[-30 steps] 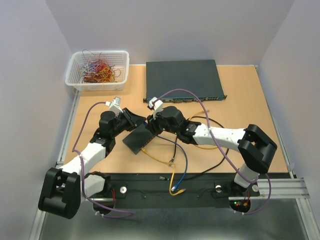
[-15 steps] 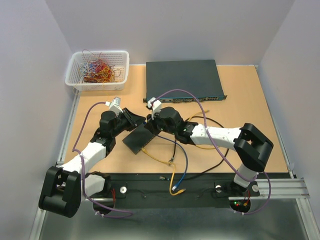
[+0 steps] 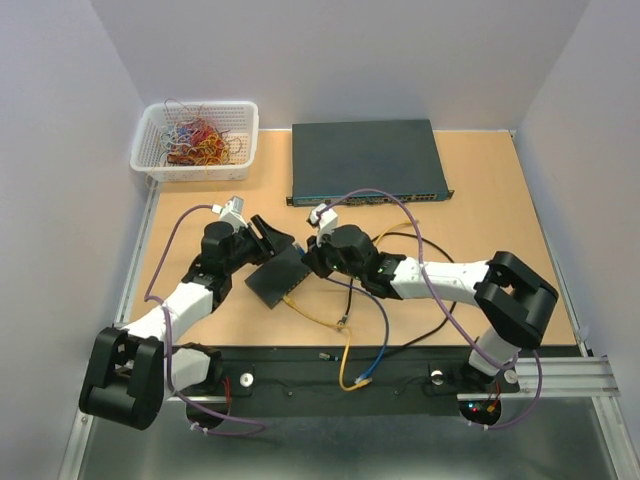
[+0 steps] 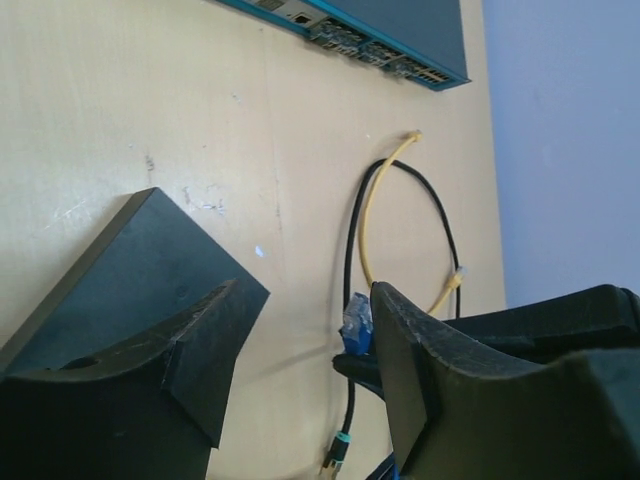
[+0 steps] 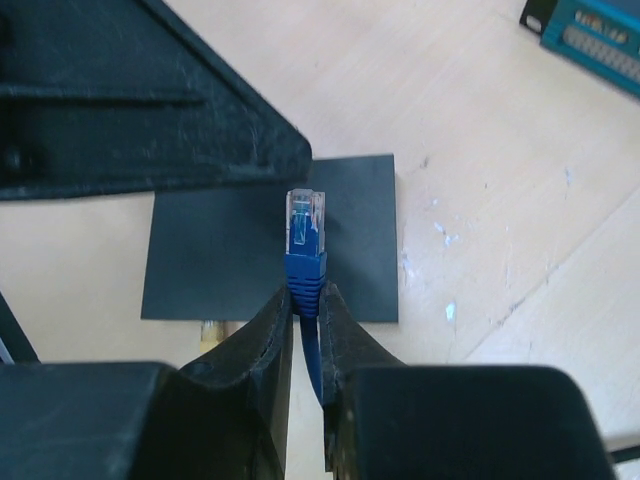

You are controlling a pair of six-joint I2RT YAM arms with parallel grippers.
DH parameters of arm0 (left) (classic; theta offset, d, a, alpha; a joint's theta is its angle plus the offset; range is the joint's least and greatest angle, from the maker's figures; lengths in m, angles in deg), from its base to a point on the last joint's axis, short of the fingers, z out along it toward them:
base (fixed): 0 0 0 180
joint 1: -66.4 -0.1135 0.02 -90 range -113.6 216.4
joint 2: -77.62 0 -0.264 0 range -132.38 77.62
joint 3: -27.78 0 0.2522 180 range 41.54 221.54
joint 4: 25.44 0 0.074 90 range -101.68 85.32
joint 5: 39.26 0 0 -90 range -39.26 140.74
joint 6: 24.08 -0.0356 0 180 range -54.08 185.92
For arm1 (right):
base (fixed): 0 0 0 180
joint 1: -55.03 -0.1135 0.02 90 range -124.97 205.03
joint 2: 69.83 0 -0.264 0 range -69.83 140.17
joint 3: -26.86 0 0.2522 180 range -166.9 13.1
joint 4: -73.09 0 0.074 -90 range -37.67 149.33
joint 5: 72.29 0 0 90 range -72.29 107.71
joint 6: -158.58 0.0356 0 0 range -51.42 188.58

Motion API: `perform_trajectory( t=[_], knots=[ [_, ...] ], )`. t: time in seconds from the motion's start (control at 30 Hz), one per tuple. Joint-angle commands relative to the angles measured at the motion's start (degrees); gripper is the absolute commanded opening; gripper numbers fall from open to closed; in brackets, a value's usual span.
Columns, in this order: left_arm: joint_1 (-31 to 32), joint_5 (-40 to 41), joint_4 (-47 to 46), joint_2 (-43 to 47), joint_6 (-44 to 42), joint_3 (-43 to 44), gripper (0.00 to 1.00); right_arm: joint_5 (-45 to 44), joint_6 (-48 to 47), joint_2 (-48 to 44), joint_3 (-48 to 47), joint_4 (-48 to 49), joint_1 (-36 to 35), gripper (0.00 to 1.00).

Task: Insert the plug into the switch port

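The blue plug (image 5: pixel 305 232) stands upright between my right gripper's (image 5: pixel 305 300) fingers, which are shut on its boot. Just beyond it lies the small flat black box (image 5: pixel 250 250); the top view shows that box (image 3: pixel 280 280) between both arms. Its switch port row is visible in the top view. My left gripper (image 4: pixel 305 300) is open above the table. The box's corner (image 4: pixel 130 260) lies by its left finger and the plug (image 4: pixel 357 320) sits beside its right finger. From above, the left gripper (image 3: pixel 275 240) and right gripper (image 3: pixel 310 258) nearly meet over the box's far corner.
The large dark rack switch (image 3: pixel 365 160) lies at the back, and a white basket (image 3: pixel 195 140) of coloured wires sits at the back left. The blue cable (image 3: pixel 383 330) trails to the near edge. A yellow cable (image 3: pixel 315 312) and a black cable (image 3: pixel 400 240) lie near the right arm.
My left gripper's jaws have spread open. My right gripper has drawn back a little toward the near right, with the blue plug in its fingers. The black box has not moved.
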Motion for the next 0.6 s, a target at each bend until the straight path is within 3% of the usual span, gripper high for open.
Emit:
perform_trajectory(
  t=[0.0,0.23,0.57],
  knots=[
    [-1.62,1.65,0.42,-0.61,-3.47,2.58,0.65,-1.44,2.38,-3.75,2.18,1.0,-0.06,0.0],
    [-6.36,5.85,0.35,-1.84,-6.8,2.84,0.65,-0.83,6.16,-5.69,7.37,-1.73,-1.91,0.0],
    [-6.63,11.76,-4.59,-6.22,-9.09,0.55,0.64,-2.58,9.59,-0.51,7.38,-5.07,-4.63,0.01]
  ],
)
